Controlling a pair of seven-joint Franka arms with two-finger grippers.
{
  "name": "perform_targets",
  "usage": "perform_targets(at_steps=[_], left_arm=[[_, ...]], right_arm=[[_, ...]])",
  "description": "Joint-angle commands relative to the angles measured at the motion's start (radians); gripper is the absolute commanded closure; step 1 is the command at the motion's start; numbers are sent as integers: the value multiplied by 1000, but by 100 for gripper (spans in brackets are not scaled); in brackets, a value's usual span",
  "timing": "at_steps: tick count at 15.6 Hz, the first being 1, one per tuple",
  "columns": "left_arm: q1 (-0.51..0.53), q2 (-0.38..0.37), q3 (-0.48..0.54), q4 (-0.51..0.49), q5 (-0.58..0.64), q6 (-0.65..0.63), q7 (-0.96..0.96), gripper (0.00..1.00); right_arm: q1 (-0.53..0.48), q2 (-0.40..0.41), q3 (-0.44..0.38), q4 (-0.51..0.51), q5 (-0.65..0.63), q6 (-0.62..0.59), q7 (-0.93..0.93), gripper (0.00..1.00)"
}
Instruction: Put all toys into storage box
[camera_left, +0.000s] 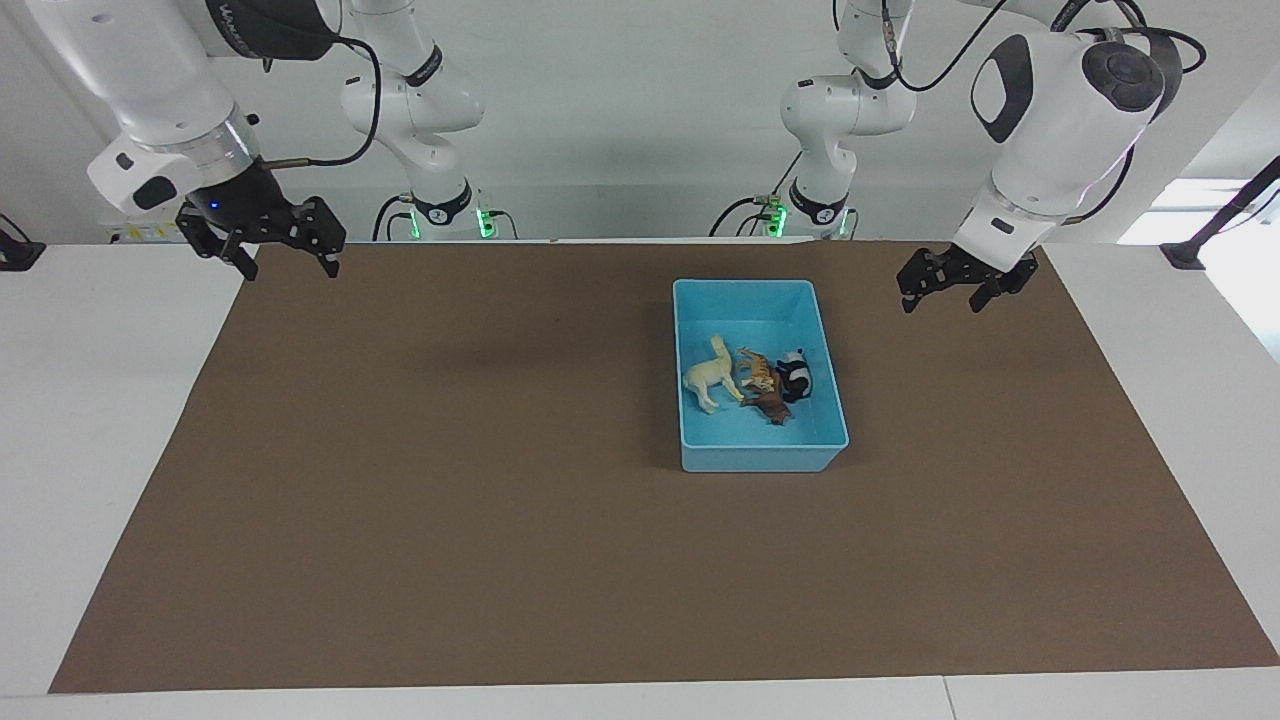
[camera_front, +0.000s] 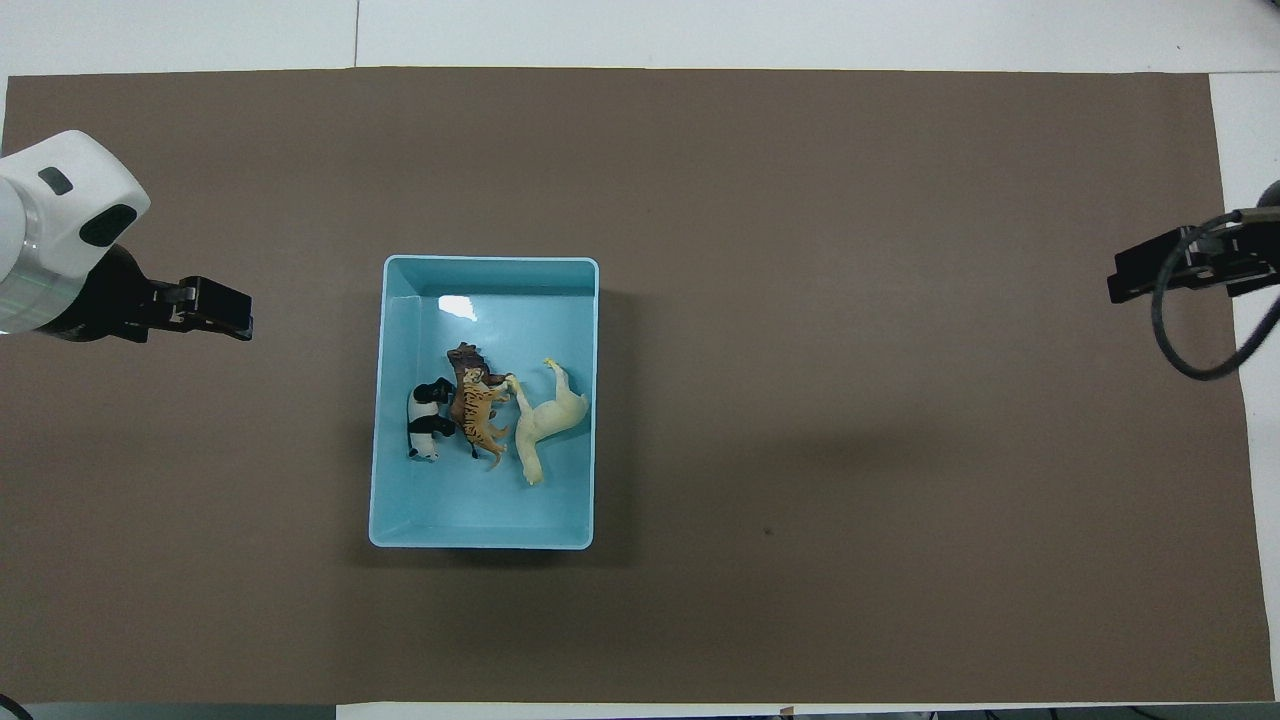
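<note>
The light blue storage box (camera_left: 702, 457) (camera_front: 392, 500) stands on the brown mat, toward the left arm's end. Inside it lie the toys side by side: a cream-white horse (camera_left: 708, 375) (camera_front: 548, 420), an orange striped tiger (camera_left: 758, 371) (camera_front: 482, 410), a brown lion (camera_left: 770, 406) (camera_front: 462, 357) and a black-and-white panda (camera_left: 797, 376) (camera_front: 428, 423). My left gripper (camera_left: 945, 292) (camera_front: 228, 318) hangs open and empty over the mat beside the box. My right gripper (camera_left: 283, 262) (camera_front: 1135, 282) hangs open and empty over the mat's edge at the right arm's end.
The brown mat (camera_left: 500, 500) covers most of the white table (camera_left: 90, 420). Nothing else lies on the mat around the box.
</note>
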Motion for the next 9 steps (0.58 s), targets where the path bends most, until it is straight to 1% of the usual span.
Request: perform_targets(at_steps=[1,4,6,9], left_arm=[[-4,2,-7,56,24,-57,18,0],[-3,6,-8,67,24,-72,22,0],[-3,4,-4,67,24,-74,22,0],[-4,3,-1,62,24,-75,21,0]], right_arm=[[-18,-31,21,-65,-23,55,-12,0],[-18,-31,21,-68,-27,78,-4,0],[-18,-33,21,-82,-28,117,-4,0],[-18,-34,21,-83,-37,124,-2,0]])
